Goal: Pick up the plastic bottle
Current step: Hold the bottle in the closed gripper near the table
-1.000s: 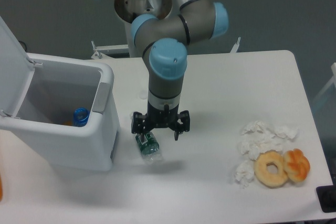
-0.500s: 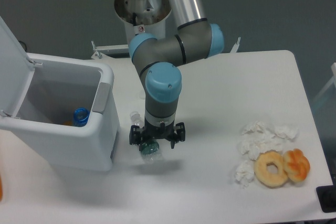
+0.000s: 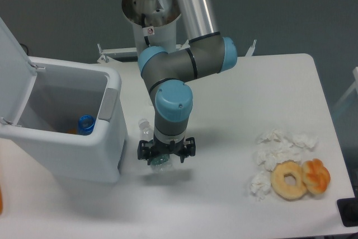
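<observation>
Fingers point(image 3: 166, 153) astride plastic bottle point(image 3: 159, 160), bin point(image 3: 106, 138) adjacent

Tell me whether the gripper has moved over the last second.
Yes. The gripper has come down and shifted slightly toward the white bin, its jaws now straddling the plastic bottle on the table.

plastic bottle point(image 3: 158, 160) mostly hidden under gripper point(image 3: 166, 153)

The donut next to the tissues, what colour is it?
The donut is pale tan, seen in the fixed camera view.
</observation>
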{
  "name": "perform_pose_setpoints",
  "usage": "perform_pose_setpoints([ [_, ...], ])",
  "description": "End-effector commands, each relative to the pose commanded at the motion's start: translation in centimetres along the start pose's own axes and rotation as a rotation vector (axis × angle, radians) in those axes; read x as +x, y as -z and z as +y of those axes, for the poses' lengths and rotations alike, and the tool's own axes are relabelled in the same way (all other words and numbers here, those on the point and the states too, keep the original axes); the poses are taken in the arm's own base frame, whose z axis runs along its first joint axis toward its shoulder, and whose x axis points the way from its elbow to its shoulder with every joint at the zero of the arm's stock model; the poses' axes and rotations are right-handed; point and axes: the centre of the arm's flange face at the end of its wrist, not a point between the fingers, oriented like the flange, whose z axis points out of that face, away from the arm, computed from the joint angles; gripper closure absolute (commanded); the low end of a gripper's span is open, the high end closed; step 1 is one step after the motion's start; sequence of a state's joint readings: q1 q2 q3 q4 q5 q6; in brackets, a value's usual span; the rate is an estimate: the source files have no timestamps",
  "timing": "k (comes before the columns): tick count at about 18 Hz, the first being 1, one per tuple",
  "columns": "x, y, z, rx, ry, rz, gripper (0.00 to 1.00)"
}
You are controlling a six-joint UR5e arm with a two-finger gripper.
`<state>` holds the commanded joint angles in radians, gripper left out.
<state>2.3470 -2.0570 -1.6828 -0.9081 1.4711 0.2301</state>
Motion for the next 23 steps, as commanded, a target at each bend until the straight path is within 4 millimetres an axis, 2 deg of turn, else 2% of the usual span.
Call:
perform_pose_setpoints([
  [3,-0.2,0.4,-0.9,0.011,0.002,-0.004,0.00],
  [7,-0.1,1.1,-1.0,0.022,0.016,-0.008,0.00],
  [12,-0.1,-0.5,-0.4,-0.010,0.053,-0.001,0.00],
  [23,0.9,-3.2,-0.6,-0.046,0.035,0.009,0.00],
])
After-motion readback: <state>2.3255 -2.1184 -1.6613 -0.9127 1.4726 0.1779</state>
